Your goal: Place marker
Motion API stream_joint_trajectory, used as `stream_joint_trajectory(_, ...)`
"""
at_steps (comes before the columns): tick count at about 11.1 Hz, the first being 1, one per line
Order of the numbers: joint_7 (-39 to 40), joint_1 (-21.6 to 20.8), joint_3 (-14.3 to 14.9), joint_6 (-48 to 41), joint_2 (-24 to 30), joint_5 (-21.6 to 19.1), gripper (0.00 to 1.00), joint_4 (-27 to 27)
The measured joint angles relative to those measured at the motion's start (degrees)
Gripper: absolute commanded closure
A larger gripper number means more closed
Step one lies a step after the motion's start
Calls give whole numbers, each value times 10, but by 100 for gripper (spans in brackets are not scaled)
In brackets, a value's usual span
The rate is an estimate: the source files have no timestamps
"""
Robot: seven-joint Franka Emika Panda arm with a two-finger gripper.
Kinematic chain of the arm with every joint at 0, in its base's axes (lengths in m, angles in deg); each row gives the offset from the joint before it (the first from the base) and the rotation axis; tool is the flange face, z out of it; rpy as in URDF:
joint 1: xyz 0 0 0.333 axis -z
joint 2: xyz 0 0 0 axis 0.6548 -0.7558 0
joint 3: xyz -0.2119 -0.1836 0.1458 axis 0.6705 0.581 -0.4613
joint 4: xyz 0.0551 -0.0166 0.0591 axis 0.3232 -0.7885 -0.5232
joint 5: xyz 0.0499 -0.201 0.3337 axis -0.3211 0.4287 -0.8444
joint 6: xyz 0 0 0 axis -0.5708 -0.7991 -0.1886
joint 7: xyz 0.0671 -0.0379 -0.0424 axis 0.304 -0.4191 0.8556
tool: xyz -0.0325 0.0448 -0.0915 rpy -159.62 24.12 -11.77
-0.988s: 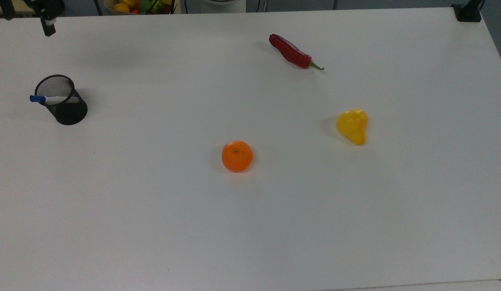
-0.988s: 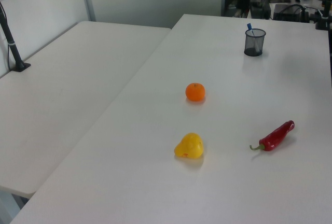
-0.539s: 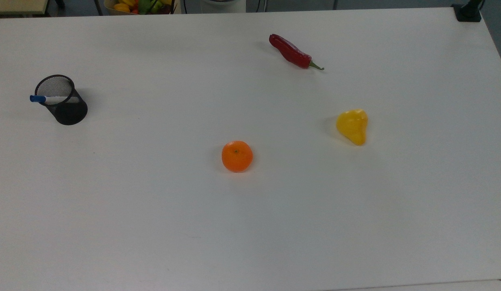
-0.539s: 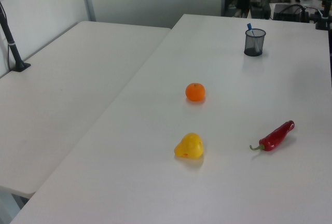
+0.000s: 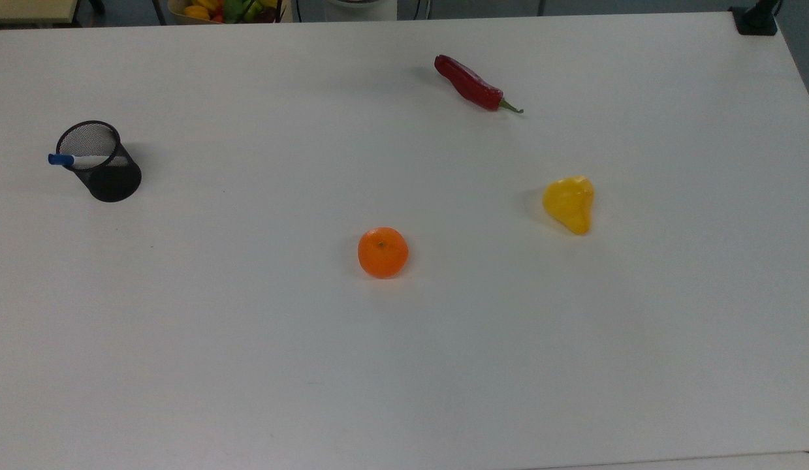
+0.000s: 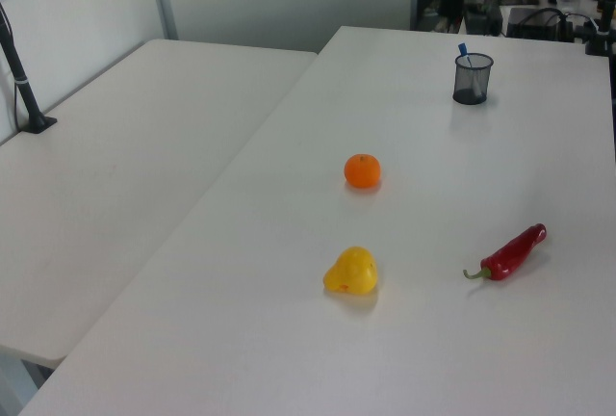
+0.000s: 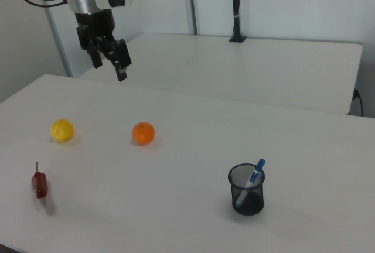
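The marker (image 7: 254, 174) stands tilted in the black mesh cup (image 7: 246, 190), blue cap up and leaning over the rim; in the top view its cap pokes past the cup (image 5: 98, 160) toward the top view's left. The gripper (image 7: 115, 60) hangs high above the table (image 7: 187, 147), well apart from the marker, toward the right view's upper left, higher than the orange (image 7: 143, 133) and nearer that view's camera. It holds nothing; its fingers are fully open.
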Motion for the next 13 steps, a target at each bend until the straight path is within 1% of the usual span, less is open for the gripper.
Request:
stream_joint_trajectory(2,9,-2,-31,0,-5,7,0,-8)
stream_joint_trajectory(3,29,-9,-36,3,-8,12,0,-16)
stream_joint_trajectory(5,85,-21,-36,43,-14,32,0,-36)
stream_joint_trajectory(6,124,-21,-34,64,-17,42,0,-45)
stream_joint_trajectory(7,155,-23,-25,74,-20,46,0,-48)
stream_joint_trajectory(8,180,-29,-10,76,-21,46,0,-49)
stream_joint_trajectory(9,192,-35,2,76,-21,46,0,-49)
stream_joint_trajectory(10,194,-39,8,76,-22,46,0,-49)
stream_joint_trajectory(13,194,-46,9,76,-22,46,0,-49)
